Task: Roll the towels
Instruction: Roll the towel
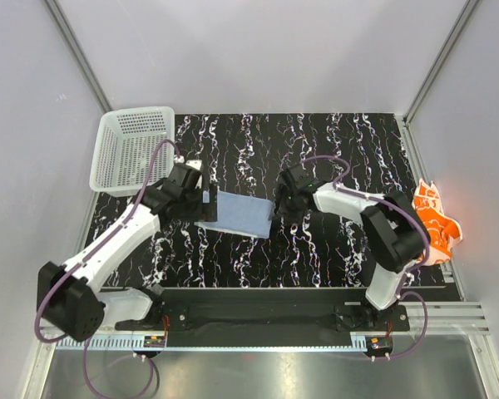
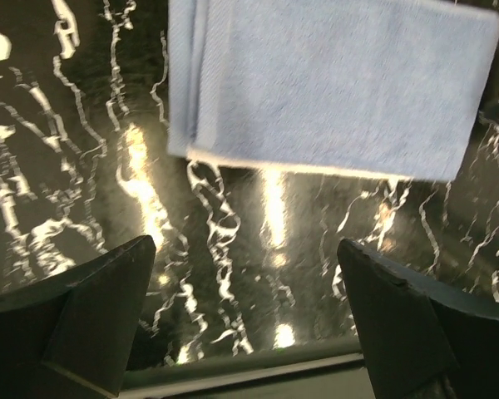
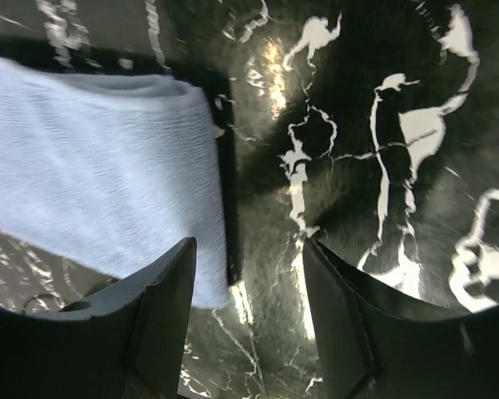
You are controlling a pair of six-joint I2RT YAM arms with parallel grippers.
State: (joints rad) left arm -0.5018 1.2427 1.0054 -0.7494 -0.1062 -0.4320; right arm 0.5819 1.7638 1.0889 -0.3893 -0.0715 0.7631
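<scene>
two towels (blue towel (image 1: 239, 214), orange towel (image 1: 437, 220)), one basket (image 1: 133, 150), two grippers — left gripper (image 2: 245, 243), right gripper (image 3: 248, 243)

Lab enclosure, white walls (image 1: 258, 50), aluminium rails (image 1: 77, 51)

The blue towel (image 1: 237, 214) is matt, nubbly cloth on a glossy black marbled mat (image 1: 316, 150).

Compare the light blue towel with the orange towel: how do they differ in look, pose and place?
The light blue towel is plain; the orange towel has a white print. The light blue towel lies folded flat; the orange towel is crumpled. The light blue towel sits between the left gripper and right gripper; the orange towel lies at the table's right edge. Neither is rolled or held.
</scene>
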